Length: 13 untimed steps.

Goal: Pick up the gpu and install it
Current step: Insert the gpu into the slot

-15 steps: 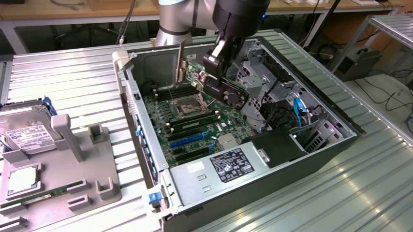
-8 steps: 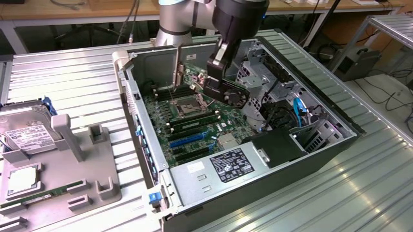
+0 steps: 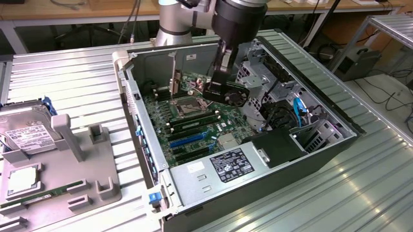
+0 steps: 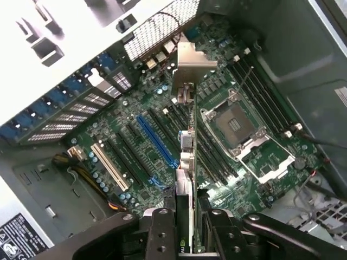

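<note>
Nearest in the exterior view, at its left edge, a grey holder [image 3: 77, 162] on the slatted metal table [image 3: 361, 193]. On the holder, a silver hard drive [image 3: 26, 136] with a white label, and closer to the camera a narrow green memory stick [image 3: 42, 195].

Just beside, toward the exterior view's right, an open computer case [image 3: 277, 183] lying on its side. In its near corner, a power supply [image 3: 193, 176] with a black label. Behind that, the green motherboard [image 3: 187, 130] with dark and blue slots, and further in the open processor socket [image 3: 193, 105].

Over the socket region, the gripper [image 3: 218, 89], hanging down from the arm [image 3: 173, 26]. Closed about halfway, pinching the gpu [image 3: 235, 95] by its upper edge between the two fingers. Card held upright, the side with the round black fan turned toward the exterior camera, the silver end bracket [image 3: 175, 77] toward the rear wall of the case. Above the board, and as far as can be seen not pressed into any slot.

In the wrist view, looking down along the card: black fingers [image 4: 162, 233] on both sides of the thin edge, then the bracket further off, near the perforated rear panel [image 4: 162, 30]. Positioned between the long blue slot [image 4: 157, 142] and the socket, well apart from the white slot [image 4: 111, 165]. Cannot tell whether exactly over one of the black slots.

Farthest, behind the case in the exterior view, wooden benches [image 3: 65, 9] with cables underneath.
</note>
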### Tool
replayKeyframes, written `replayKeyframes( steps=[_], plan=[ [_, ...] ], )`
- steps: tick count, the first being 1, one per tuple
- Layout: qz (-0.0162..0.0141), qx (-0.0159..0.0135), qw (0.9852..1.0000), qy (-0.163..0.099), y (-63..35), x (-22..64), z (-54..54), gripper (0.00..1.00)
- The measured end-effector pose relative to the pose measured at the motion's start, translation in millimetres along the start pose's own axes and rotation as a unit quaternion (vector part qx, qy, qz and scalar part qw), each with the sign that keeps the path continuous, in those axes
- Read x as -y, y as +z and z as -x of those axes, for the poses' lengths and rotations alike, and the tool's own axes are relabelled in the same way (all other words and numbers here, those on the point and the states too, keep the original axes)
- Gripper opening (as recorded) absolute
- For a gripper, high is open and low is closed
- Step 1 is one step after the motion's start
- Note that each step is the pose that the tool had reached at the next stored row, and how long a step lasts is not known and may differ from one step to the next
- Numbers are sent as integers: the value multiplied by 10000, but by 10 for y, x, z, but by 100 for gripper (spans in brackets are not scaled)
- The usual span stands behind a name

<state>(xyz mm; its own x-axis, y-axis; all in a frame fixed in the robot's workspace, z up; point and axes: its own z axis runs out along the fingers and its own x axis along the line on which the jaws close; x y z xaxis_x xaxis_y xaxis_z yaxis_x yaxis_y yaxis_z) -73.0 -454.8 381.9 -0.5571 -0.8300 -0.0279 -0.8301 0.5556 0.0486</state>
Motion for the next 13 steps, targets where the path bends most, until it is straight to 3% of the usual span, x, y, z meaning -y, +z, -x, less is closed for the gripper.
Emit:
replayKeyframes(
  steps=[4,6,11,12,13],
  plan=[
    [-2,-13,9989,-469,45,2,-1,26],
    [12,-35,9955,-942,112,5,-2,26],
    [25,-59,9899,-1420,163,7,-4,26],
    [30,-67,9872,-1594,181,8,-4,26],
    [32,-71,9857,-1681,190,8,-5,26]
  ],
)
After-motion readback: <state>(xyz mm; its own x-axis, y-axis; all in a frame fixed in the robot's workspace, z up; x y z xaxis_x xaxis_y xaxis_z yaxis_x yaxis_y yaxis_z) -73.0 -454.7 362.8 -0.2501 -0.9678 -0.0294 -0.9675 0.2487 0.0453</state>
